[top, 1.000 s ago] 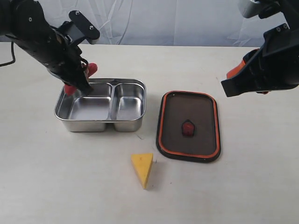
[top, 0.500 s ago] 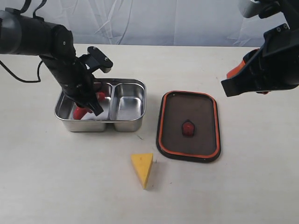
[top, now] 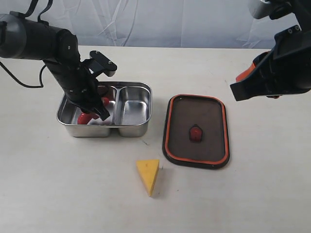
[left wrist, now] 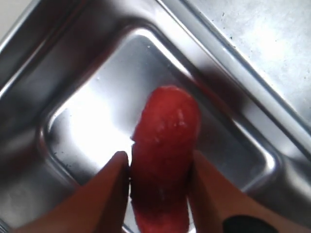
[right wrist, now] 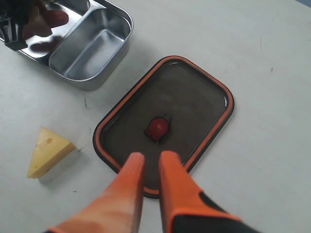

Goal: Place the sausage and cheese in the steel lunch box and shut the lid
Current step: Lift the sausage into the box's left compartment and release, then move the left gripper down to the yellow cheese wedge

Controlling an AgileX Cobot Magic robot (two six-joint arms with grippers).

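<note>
Red glossy toy sausage (left wrist: pixel 165 141) is pinched in your left gripper (left wrist: pixel 158 164), long axis across the fingers, low in the shiny steel lunch box's (top: pixel 108 130) larger compartment. Yellow cheese wedge (top: pixel 149 175) lies on the bench (top: pixel 48 194) in front of the box. Right gripper (right wrist: pixel 151 158) is pressed together and empty above the dark orange-rimmed lid (top: pixel 204 111).

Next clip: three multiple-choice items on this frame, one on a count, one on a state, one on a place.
1. How many compartments has the steel lunch box? A one; B two; C three.
2. The left gripper is: A shut on the sausage; B open, empty; C shut, empty.
3. Where is the cheese? A in the box; B in the left gripper; C on the table.
Answers: 1 B, one divider splits it; 2 A, fingers clamp the sausage over the larger compartment; 3 C, it lies on bare table.
</note>
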